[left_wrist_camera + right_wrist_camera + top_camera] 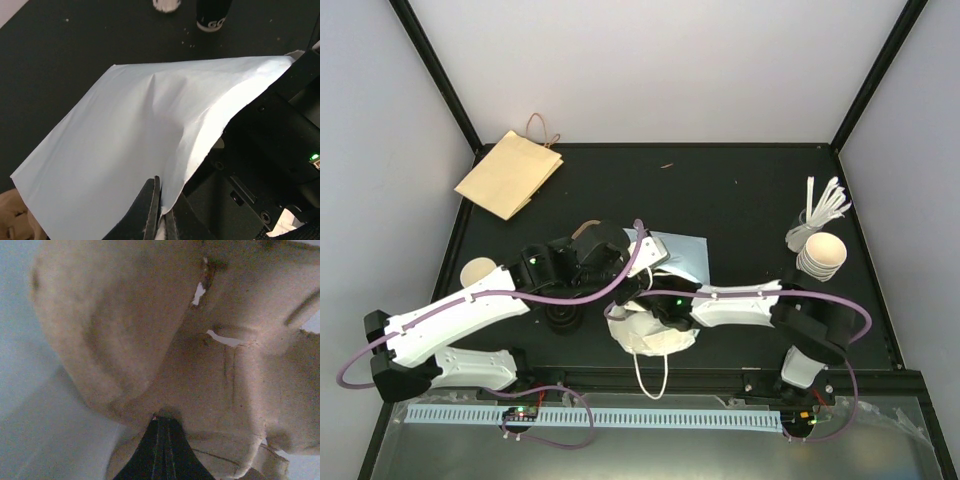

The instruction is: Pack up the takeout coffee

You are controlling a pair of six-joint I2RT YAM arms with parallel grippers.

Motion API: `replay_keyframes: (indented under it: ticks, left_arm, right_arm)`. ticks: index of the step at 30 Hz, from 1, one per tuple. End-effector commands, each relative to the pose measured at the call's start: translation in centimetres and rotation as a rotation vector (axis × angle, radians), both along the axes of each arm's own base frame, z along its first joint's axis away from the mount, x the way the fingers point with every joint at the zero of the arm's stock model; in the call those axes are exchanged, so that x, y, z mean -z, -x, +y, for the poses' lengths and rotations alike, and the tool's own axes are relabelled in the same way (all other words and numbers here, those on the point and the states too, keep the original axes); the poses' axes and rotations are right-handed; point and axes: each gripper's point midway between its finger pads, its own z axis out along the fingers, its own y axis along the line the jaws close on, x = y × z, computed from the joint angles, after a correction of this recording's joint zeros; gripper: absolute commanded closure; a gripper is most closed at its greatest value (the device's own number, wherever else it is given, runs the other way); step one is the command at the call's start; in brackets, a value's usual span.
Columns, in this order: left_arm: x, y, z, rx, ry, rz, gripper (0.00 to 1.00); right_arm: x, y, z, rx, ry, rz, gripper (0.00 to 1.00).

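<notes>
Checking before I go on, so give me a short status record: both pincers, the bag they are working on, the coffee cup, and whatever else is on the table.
left pincer: shut on an edge of the white paper bag
right pincer: shut at the edge of a tan pulp cup carrier
white paper bag: mid-table, between the two arms
takeout coffee: not identifiable in any view
brown paper bag: lying flat, partly past the far-left corner of the table
stack of lidless white cups: right side, apart from the white bag

bench [740,200] black; flat bag [510,172] tan; white bag [125,150], tan cup carrier; arms [460,310] white, black joints; cables [620,285] purple; cup stack [820,255] white
</notes>
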Motion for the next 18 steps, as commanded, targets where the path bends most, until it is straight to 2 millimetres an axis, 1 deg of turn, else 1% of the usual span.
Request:
replay_keyframes:
  ticks: [1, 6, 10, 14, 18]
  left_arm:
    - [0.3, 3.3, -0.2, 0.06, -0.022, 0.111, 0.98]
    - [-0.4, 2.2, -0.1, 0.023, -0.028, 0.062, 0.98]
    - [-0.9, 1.5, 0.1, -0.019, -0.038, 0.043, 0.98]
    - [-1.5, 1.2, 0.4, -0.028, -0.034, 0.015, 0.98]
    - [-1.4, 1.1, 0.8, -0.02, -0.052, -0.01, 0.98]
  right_arm:
    - [-3.6, -1.1, 0.2, -0.024, -0.128, -0.063, 0.99]
    - [-4.6, 0.7, 0.3, -0.103, -0.139, -0.067, 0.99]
    - [-4.4, 2.0, 0.0, -0.152, -0.12, -0.032, 0.99]
    - [-4.0, 2.7, -0.7, -0.156, -0.104, 0.005, 0.99]
    - [-4.6, 3.5, -0.7, -0.187, -0.127, 0.018, 0.99]
